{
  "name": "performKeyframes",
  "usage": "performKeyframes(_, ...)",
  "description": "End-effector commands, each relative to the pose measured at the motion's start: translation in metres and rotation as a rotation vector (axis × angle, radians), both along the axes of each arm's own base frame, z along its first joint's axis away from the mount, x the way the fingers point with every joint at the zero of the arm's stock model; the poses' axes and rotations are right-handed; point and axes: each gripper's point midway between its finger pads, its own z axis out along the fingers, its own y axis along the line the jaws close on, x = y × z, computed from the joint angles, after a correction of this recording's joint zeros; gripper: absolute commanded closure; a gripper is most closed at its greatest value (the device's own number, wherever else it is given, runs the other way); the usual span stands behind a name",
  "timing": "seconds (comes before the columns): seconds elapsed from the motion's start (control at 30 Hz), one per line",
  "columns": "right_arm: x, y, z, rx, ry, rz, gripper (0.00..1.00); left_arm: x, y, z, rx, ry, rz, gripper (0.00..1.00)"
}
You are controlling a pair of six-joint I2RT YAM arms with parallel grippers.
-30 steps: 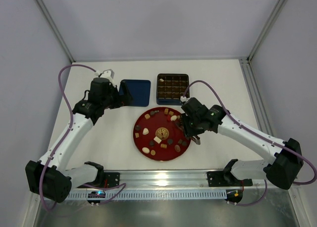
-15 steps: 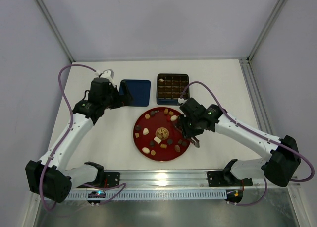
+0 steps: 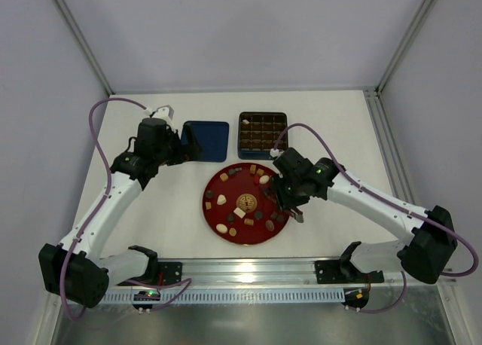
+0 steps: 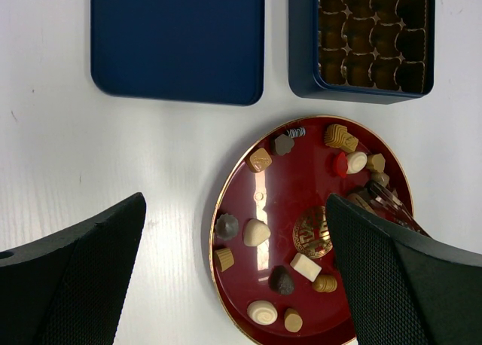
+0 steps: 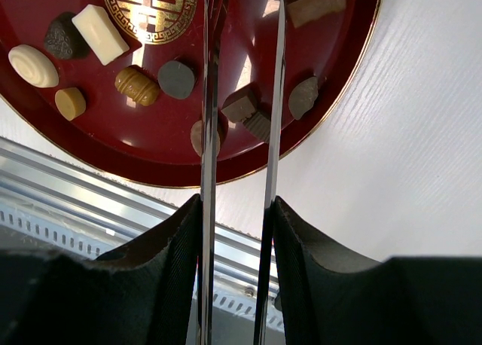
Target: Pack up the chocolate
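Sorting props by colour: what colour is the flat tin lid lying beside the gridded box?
The tin lid is plain dark blue, clearest in the left wrist view.

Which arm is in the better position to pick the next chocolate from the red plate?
The right arm. Its gripper hangs over the red plate, thin jaws astride a brown chocolate near the rim. The left gripper is beside the blue lid, away from the plate.

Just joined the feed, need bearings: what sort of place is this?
Likely a lab robot test cell, not a kitchen: plain white table, pale enclosure walls with metal framing, and an aluminium rail carrying both arm bases.
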Motion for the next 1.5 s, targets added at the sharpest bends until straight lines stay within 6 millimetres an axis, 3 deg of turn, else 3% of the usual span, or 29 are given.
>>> performKeyframes(0.0, 0.002, 0.006, 0.005, 0.015, -0.009, 0.028, 0.57, 0.005, 0.003, 0.009, 0.003, -0.039, 0.008, 0.0)
performKeyframes(0.33, 0.004, 0.007, 0.003, 0.0, 0.0, 0.029, 0.6, 0.005, 0.003, 0.009, 0.004, -0.04, 0.007, 0.0)
performKeyframes(0.97, 0.029, 0.015, 0.036, 0.02, -0.085, 0.009, 0.65, 0.004, 0.002, 0.01, 0.001, -0.042, 0.006, 0.0)
performKeyframes(1.23, 0.064, 0.023, 0.068, 0.091, -0.151, -0.019, 0.65, 0.004, 0.003, 0.009, 0.003, -0.039, 0.008, 0.0)
performKeyframes(1.47, 0.129, 0.024, 0.102, 0.148, -0.266, -0.079, 0.65, 0.006, 0.002, 0.01, 0.002, -0.041, 0.006, 0.0)
